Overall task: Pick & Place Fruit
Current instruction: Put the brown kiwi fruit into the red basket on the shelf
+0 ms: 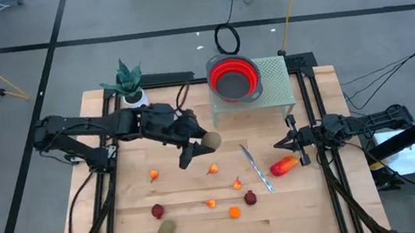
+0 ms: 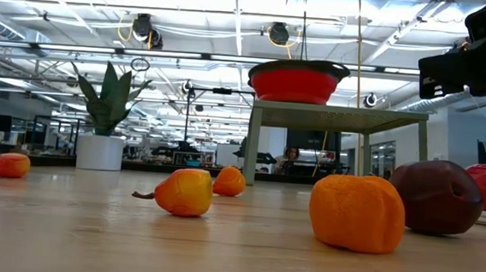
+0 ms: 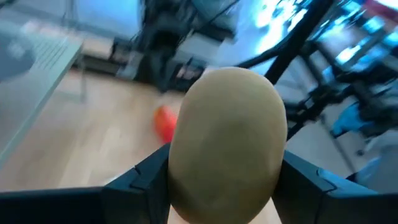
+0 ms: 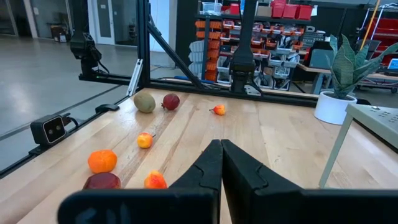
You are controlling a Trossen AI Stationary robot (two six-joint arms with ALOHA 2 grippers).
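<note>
- Pale wooden worktop [image 1: 196, 220] fills the middle of a workshop with a grey floor and cables around it.
- Left pincer [image 1: 199, 145] hangs above the middle of the worktop, its two dark fingers [image 3: 140, 177] spread partly apart and clamped on the sides of an olive-brown oval fruit [image 1: 211, 140], which is lifted clear of the wood.
- Beyond that pincer, toward the far edge, a red bowl [image 1: 234, 78] with a grey rim sits on a small pale green stand [image 1: 276, 97].
- Behind the left arm, at the far left corner, stands a potted plant [image 1: 130, 84] in a white pot.
- Nearer than the left pincer and just to its sides lie three small orange fruits [image 1: 154, 175] [image 1: 213, 169] [image 1: 237, 183].
- Further toward the near edge lie a dark red ball [image 1: 157, 211], a second olive-brown oval [image 1: 167, 229], a tiny orange piece [image 1: 211, 204], an orange ball [image 1: 235, 213] and another dark red ball [image 1: 250, 198].
- A slim knife [image 1: 255, 167] lies between the two pincers, on a slant.
- Right pincer [image 1: 287, 142] waits at the right side of the worktop, its fingers pressed together with nothing between them.
- An elongated red-orange fruit [image 1: 284, 166] lies just beside and nearer than the right pincer, close to the knife.
</note>
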